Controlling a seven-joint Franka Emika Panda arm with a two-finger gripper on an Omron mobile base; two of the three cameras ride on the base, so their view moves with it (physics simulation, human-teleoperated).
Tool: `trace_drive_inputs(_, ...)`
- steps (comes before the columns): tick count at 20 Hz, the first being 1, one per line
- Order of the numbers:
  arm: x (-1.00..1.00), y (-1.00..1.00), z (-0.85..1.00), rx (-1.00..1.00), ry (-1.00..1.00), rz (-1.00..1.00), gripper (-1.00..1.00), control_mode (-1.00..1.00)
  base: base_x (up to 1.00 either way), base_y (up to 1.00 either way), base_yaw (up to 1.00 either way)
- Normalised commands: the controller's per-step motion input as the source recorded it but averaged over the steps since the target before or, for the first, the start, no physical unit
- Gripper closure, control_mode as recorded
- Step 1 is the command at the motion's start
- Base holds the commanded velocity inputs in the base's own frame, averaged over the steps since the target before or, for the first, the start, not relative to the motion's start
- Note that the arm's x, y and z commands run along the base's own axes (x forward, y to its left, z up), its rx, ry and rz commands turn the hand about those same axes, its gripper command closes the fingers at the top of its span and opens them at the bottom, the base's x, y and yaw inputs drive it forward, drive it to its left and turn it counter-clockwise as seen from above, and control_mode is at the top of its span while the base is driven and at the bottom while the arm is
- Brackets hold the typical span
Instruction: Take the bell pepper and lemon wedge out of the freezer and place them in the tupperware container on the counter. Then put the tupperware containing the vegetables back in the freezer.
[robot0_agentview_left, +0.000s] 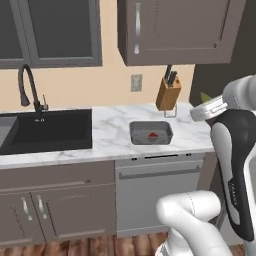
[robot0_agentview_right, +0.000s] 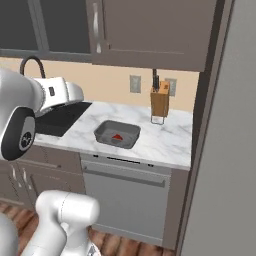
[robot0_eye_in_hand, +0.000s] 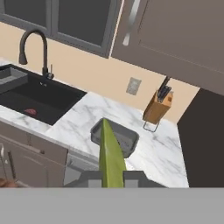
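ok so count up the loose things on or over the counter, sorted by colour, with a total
Red: 1, bell pepper in the tupperware container
Yellow-green: 1, lemon wedge in the gripper
Grey: 1, the container
Wood-brown: 1, knife block
Total: 4

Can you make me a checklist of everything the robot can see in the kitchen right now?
Surface: white marble counter, nothing spilled.
Job's things: bell pepper lies inside the tupperware container; lemon wedge is pinched in the hand; freezer at the right.
Clutter: knife block near the wall; a small red thing in the sink.
Hand: shut on the wedge.
Cables: nothing seen.
Surroundings: faucet, wall outlet, dishwasher.
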Motion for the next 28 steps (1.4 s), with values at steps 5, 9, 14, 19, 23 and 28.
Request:
trace_drive_inputs(5, 0.00, 0.00, 0.00, 0.00, 0.00, 0.00, 1.00, 1.00, 0.53, 0.14, 0.00)
trace_drive_inputs(9, 0.00, 0.00, 0.00, 0.00, 0.00, 0.00, 1.00, 1.00, 0.57, 0.00, 0.00)
trace_drive_inputs(14, 0.00, 0.00, 0.00, 0.00, 0.00, 0.00, 1.00, 1.00, 0.54, 0.00, 0.00)
trace_drive_inputs(19, 0.00, 0.00, 0.00, 0.00, 0.00, 0.00, 1.00, 1.00, 0.20, 0.00, 0.00)
trace_drive_inputs(23, 0.00, 0.00, -0.01, -0.01, 0.00, 0.00, 1.00, -1.00, 0.01, 0.00, 0.00)
trace_drive_inputs(28, 0.09, 0.02, -0.19, -0.05, 0.02, 0.00, 1.00, -1.00, 0.00, 0.00, 0.00)
